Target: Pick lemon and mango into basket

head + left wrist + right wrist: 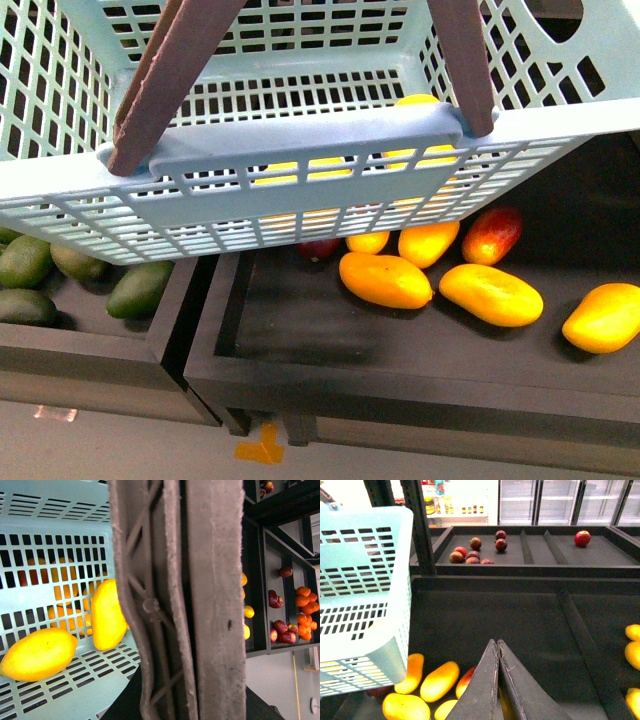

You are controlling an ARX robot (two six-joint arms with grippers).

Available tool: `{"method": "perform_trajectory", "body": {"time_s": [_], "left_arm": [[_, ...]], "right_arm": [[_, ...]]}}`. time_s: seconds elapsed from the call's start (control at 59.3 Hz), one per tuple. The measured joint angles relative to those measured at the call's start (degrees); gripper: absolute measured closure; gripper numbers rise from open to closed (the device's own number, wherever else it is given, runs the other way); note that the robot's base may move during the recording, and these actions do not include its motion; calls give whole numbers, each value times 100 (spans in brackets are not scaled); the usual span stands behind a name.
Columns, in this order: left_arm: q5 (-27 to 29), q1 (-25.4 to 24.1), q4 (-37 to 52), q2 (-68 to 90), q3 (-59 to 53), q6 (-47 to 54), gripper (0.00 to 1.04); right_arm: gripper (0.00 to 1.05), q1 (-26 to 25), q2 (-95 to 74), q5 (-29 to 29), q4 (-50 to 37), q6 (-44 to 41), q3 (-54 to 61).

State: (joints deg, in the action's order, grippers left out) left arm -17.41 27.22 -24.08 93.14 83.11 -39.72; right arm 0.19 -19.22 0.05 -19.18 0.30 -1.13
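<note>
The pale turquoise basket (300, 160) hangs tilted over the black trays and fills the top of the front view. My left gripper (190, 705) is shut on its two brown handles (200, 590), which are pressed together. Two yellow fruits lie on the basket floor: an oval one with a pointed end (40, 652), like a lemon, and a longer one (107, 615), like a mango. Several loose mangoes (385, 280) (490, 294) lie in the tray below. My right gripper (497, 642) is shut and empty above the tray, to the right of the basket (365, 580).
Dark green fruits (140, 288) lie in the left tray behind a black divider wall (190, 310). Yellow fruits (632, 655) show at the right edge. A higher shelf holds red and purple fruits (475, 550). A dark upright post (422, 535) stands beside the basket.
</note>
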Motion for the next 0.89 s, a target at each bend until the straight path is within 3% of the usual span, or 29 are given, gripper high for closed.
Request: {"method": "perform_trajectory", "body": {"time_s": [0.523,0.624,0.894], "left_arm": [[2,0,0,0,0,2,89],[0,0,0,0,0,4,89],[4,2,0,0,0,0,89]], "right_arm": [[103,0,914,2,909,0,2],[103,0,1644,7,1812,0,0],[103,0,1882,-2,1906,0,0]]}}
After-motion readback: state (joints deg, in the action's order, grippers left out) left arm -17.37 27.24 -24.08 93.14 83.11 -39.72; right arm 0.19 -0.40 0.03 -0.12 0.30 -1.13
